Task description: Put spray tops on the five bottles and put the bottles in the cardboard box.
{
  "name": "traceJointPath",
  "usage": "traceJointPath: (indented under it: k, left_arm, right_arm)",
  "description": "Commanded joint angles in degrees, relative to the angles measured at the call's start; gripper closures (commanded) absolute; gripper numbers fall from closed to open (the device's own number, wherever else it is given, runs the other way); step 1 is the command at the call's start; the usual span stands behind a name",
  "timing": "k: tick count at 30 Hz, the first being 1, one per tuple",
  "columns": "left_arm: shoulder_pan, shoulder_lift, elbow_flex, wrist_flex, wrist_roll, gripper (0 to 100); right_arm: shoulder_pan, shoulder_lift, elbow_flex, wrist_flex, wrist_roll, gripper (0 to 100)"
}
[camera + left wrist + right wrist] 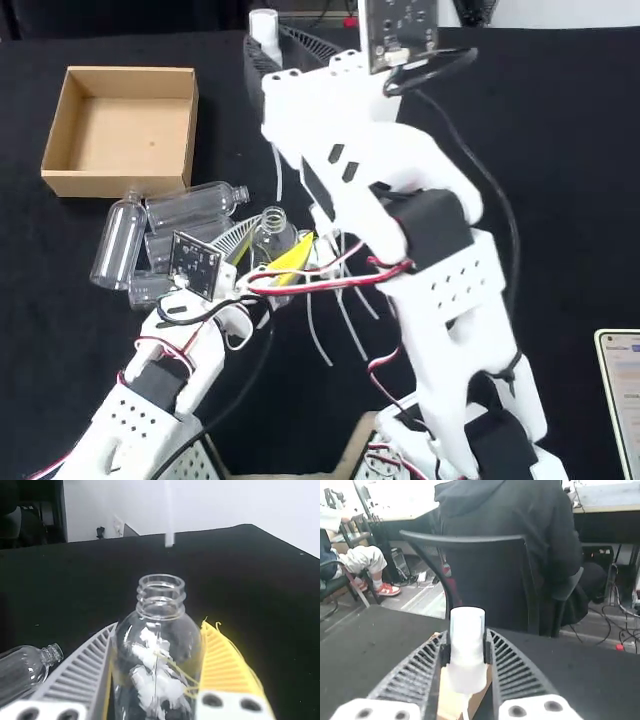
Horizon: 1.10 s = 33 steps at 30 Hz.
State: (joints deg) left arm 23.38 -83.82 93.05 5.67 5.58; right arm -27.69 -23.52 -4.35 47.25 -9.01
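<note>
While the black table (570,150) carries everything, the right arm (400,200) towers mid-scene. The right gripper (466,637) sits at the far side, jaws clamped on a white spray top (467,620). Cardboard box (110,183) is far left, open side up. Loose bottles (195,207) lie on their sides just near of the box (clear plastic). Left gripper (160,627), with one grey and one yellow jaw, squeezes one upright bottle (159,655), neck open. The spray top's thin dip tube (169,520) hangs above that neck, not touching.
</note>
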Motion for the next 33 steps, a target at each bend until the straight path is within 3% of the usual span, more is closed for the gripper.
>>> traceJointPath:
  k: [1,9,20,30,33]
  left_arm:
    - [0.48,-0.88,-1.01,-1.58,0.0,84]
    - [0.75,-0.88,-0.92,-1.58,0.0,84]
    - [0.48,-0.88,-0.75,-1.58,0.0,84]
    - [0.48,-0.88,-0.66,-1.58,0.0,84]
    - [0.48,-0.88,-0.4,-1.49,0.0,84]
  right_arm:
    - [-1.32,-4.79,3.12,-4.13,-0.09,97.2]
    - [-1.58,-15.25,21.58,-12.92,-0.09,97.3]
    - [-2.46,-26.68,35.82,-12.92,-0.09,97.3]
    - [-2.55,-30.9,38.9,-2.46,0.18,97.0]
    - [-2.55,-31.25,40.13,-1.58,4.13,97.0]
